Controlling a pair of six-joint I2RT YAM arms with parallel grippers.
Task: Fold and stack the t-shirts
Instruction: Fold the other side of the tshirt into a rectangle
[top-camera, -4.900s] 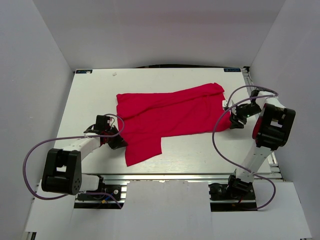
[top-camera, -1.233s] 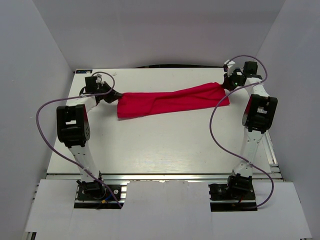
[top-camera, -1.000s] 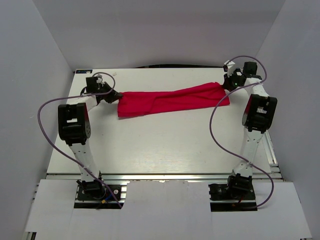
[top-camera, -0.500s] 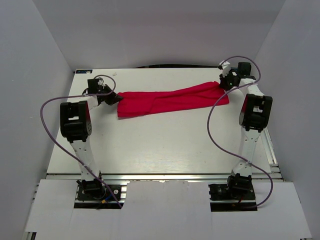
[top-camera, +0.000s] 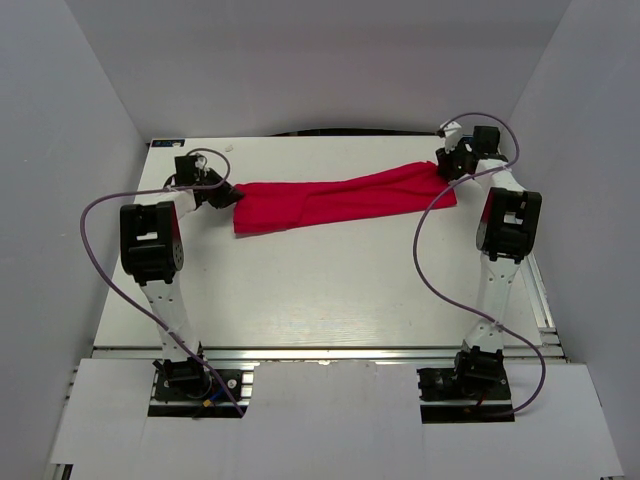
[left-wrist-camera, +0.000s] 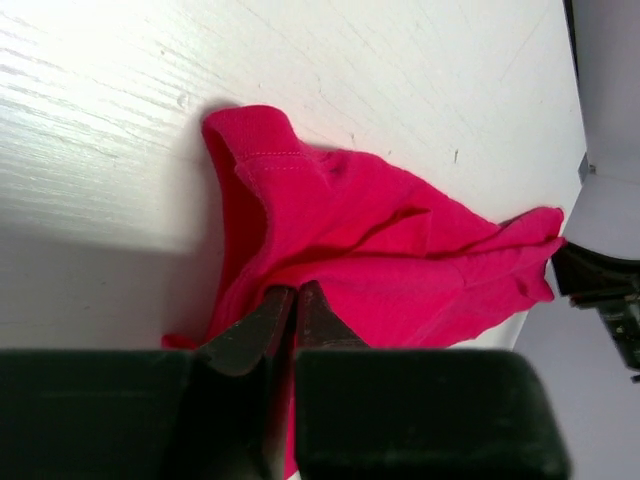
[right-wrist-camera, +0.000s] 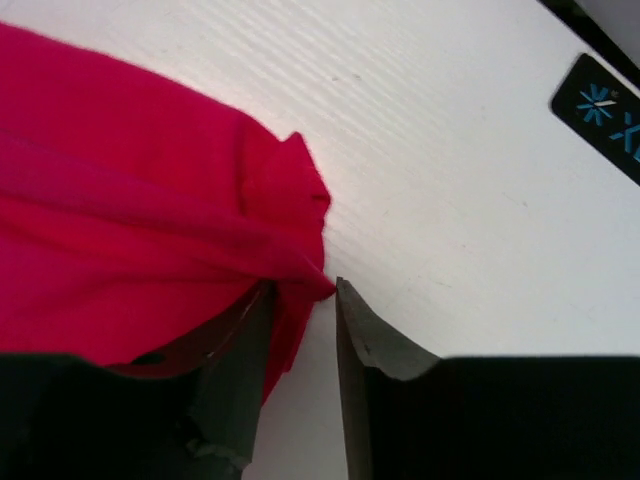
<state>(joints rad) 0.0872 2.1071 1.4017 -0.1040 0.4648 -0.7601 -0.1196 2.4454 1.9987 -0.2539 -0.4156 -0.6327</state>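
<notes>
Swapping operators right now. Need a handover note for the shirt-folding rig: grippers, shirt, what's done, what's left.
Left gripper: at the shirt's left end, jaws only a slit apart; can't tell whether cloth is pinched.
Right gripper: at the shirt's right end, jaws open, a corner of cloth at the gap, not clamped.
Red t-shirt: lying on the far half of the table as a long narrow band running from one gripper to the other.
Done: it looks folded lengthwise twice.
Left: fold the band into a compact packet. No stack yet, and this is the only shirt in view.
</notes>
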